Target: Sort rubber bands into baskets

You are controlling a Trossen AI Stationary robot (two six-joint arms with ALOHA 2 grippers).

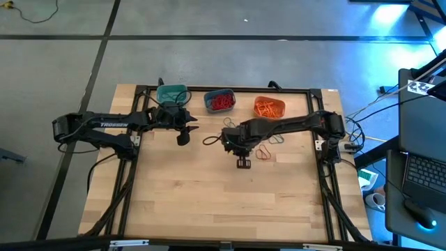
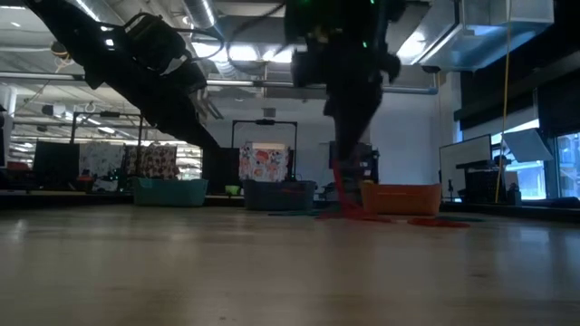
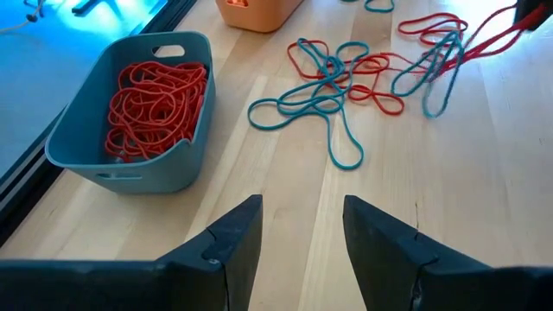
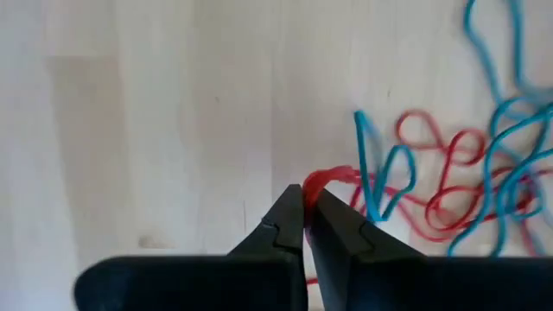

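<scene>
Three baskets stand in a row at the table's far edge: teal (image 1: 172,94), slate blue (image 1: 219,101) full of red bands, and orange (image 1: 269,107) with orange bands. Loose red and teal rubber bands (image 3: 346,78) lie tangled on the table in front of them. My right gripper (image 1: 242,162) is above the table, near side of the tangle, shut on a red band (image 4: 327,180). My left gripper (image 3: 302,220) is open and empty, above the table near the slate blue basket (image 3: 130,112). My right gripper pinches a bend of one red band (image 4: 318,183) between its two fingertips, coming from above and pointing down. The band runs from the fingers (image 2: 343,177) slanting down to the tangle, where its other end (image 2: 367,215) lies on the table.
A black frame (image 1: 230,89) runs around the table top. The near half of the table shows bare wood (image 1: 223,202). Several loose bands lie between the two grippers. Cables and a laptop are off the table's right side.
</scene>
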